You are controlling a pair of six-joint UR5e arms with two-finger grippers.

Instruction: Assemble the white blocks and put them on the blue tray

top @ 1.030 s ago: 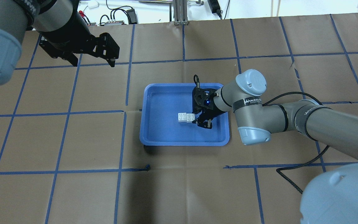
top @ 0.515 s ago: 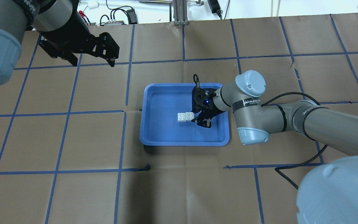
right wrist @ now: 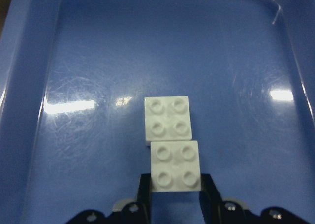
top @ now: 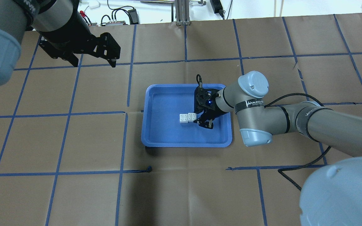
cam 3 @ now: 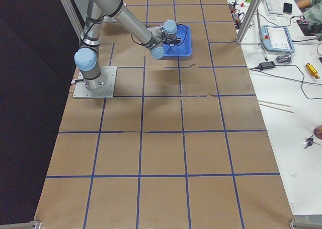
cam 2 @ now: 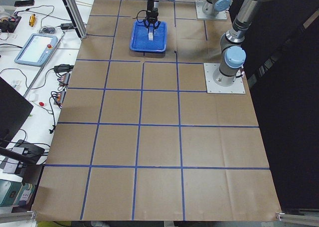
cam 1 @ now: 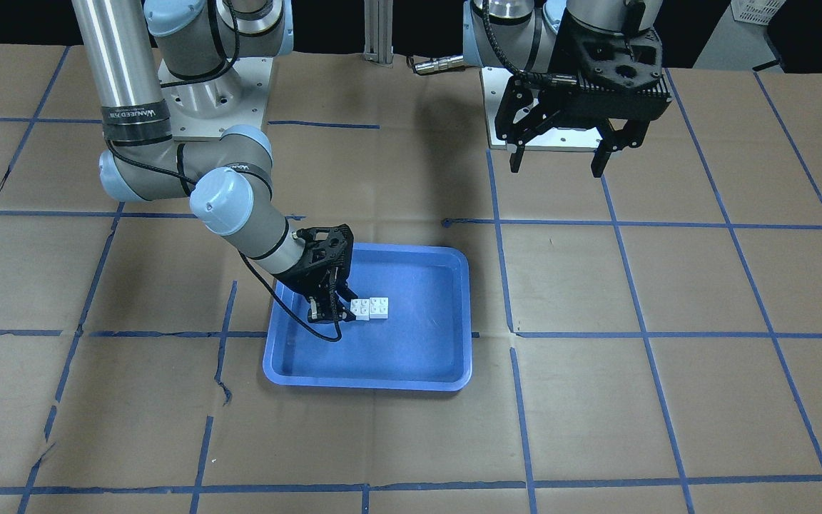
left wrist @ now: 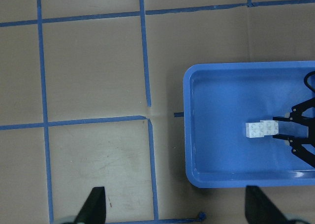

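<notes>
Two white blocks (top: 187, 118) are joined with an offset, studs up, low over the middle of the blue tray (top: 162, 135). My right gripper (top: 197, 119) is shut on the nearer block (right wrist: 175, 167), with a finger on each side of it; the farther block (right wrist: 167, 123) sticks out in front. Whether they touch the tray floor I cannot tell. The pair also shows in the front view (cam 1: 371, 308) and the left wrist view (left wrist: 262, 129). My left gripper (top: 95, 65) is open and empty, high above the table, far to the tray's left and beyond it.
The table is brown paper with a grid of blue tape. The tray's raised rim (cam 1: 375, 384) surrounds the blocks. The right arm's elbow (top: 253, 84) and black cable (top: 294, 185) lie to the tray's right.
My right gripper and the blocks have shifted very slightly left and toward the far side within the tray. The left arm has not moved.
</notes>
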